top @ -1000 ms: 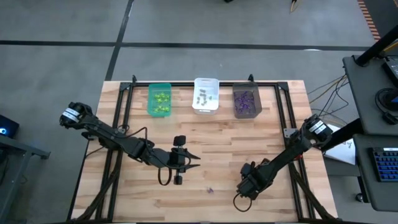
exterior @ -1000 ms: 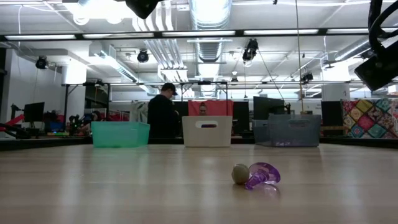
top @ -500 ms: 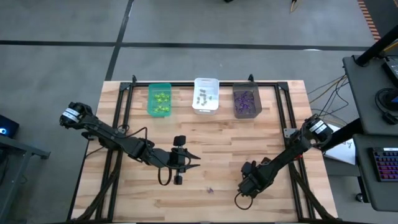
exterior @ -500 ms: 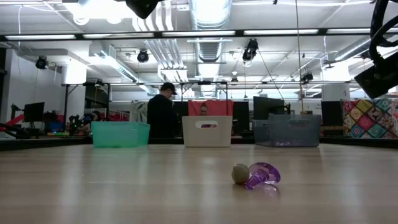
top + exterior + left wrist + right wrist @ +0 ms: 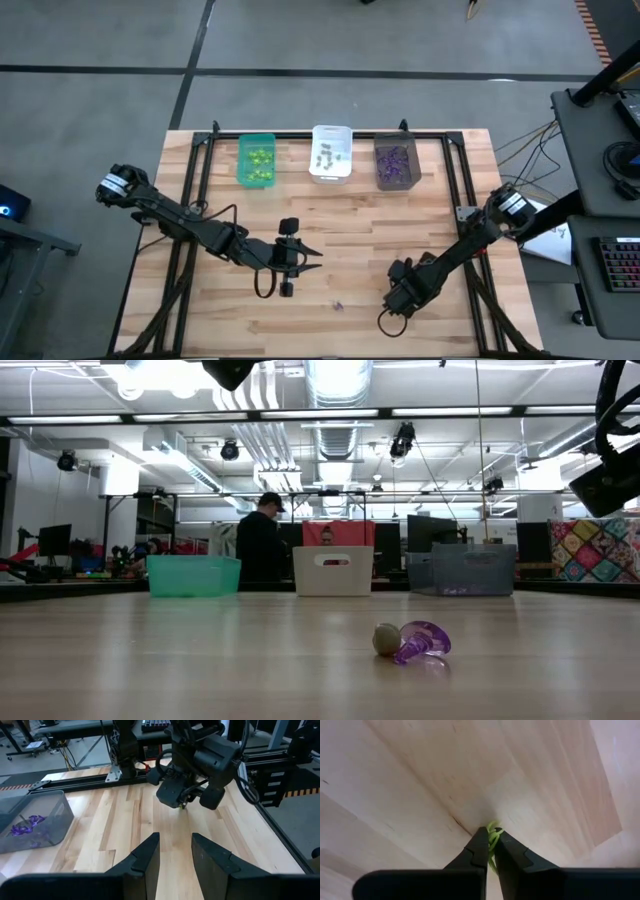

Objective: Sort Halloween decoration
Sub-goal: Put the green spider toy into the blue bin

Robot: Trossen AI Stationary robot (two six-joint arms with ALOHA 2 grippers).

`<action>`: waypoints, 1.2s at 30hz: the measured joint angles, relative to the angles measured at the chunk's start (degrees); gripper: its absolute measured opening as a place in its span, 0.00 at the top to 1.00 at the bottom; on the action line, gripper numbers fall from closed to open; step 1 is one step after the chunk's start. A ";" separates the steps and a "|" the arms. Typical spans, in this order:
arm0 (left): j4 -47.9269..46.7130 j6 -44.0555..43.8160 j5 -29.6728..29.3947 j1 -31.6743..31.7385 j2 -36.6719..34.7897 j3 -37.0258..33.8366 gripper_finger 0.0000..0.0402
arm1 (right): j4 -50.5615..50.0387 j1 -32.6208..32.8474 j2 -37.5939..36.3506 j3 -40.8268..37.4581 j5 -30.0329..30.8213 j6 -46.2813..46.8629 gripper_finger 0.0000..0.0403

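My right gripper point(image 5: 491, 840) stands at the table's near right, pointing down at the boards, shut on a tiny yellow-green trinket point(image 5: 493, 831); the left wrist view shows it point(image 5: 181, 805) from the front. My left gripper point(image 5: 175, 845) waits open near the table's middle point(image 5: 308, 255), with nothing between its fingers. A purple trinket point(image 5: 422, 640) and a greyish one point(image 5: 386, 639) lie side by side on the wood near the front edge point(image 5: 338, 305). Green point(image 5: 256, 160), white point(image 5: 331, 152) and dark grey point(image 5: 396, 162) bins along the far edge hold sorted trinkets. My right gripper pinches the yellow-green trinket between its two fingertips point(image 5: 481, 842), coming from above and pointing down. A spiky bit of the trinket point(image 5: 493, 827) sticks out past the tips, right at the table's surface; whether it rests on the wood I cannot tell.
Black rails point(image 5: 200, 180) run along the table's left and right sides. Bare boards point(image 5: 360, 220) lie between the bins and both grippers. In the room behind the table a person point(image 5: 262, 545) stands among desks and screens.
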 joint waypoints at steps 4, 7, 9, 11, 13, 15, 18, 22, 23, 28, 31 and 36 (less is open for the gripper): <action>0.00 -0.01 -0.02 0.00 0.00 -0.02 0.76 | 0.14 -0.02 -1.69 -0.14 1.19 -1.02 0.97; 0.14 0.00 -0.02 0.00 -0.02 -0.02 0.76 | 1.15 -0.09 -4.65 0.01 4.54 -2.01 0.97; 0.20 0.00 -0.02 0.00 -0.32 0.04 0.76 | 2.84 -0.39 -6.72 0.01 7.57 -2.84 0.97; 0.26 0.00 -0.02 -0.02 -0.75 0.74 0.76 | 5.02 -1.06 -8.86 0.01 10.95 -4.19 0.97; 0.48 0.00 -0.02 -0.02 -1.49 1.22 0.76 | 7.83 -2.08 -10.66 0.07 14.53 -6.66 0.97; 0.47 0.17 -0.01 -0.02 -2.10 1.69 0.76 | 10.53 -3.70 -11.97 0.08 17.45 -9.66 0.97; 0.23 1.34 -0.02 -0.02 -3.17 1.81 0.76 | 15.51 -7.41 -12.61 0.08 19.97 -16.45 0.97; 0.20 1.49 -1.85 -0.02 -5.27 1.82 0.76 | 23.73 -13.98 -11.95 0.10 20.61 -27.22 0.97; -0.05 1.49 -2.67 -0.06 -5.71 1.82 0.76 | 25.65 -15.81 -11.55 0.10 20.57 -30.07 0.97; -2.10 1.57 -5.19 -0.22 -7.78 1.82 0.76 | 37.72 -24.58 -9.85 0.10 20.26 -42.69 0.97; -4.27 1.73 -6.16 -0.36 -9.06 1.82 0.76 | 44.47 -29.09 -8.90 0.66 20.16 -49.46 0.97; -6.76 1.62 -7.19 -0.46 -11.11 1.79 0.76 | 50.14 -35.37 -6.69 4.71 20.16 -59.87 0.97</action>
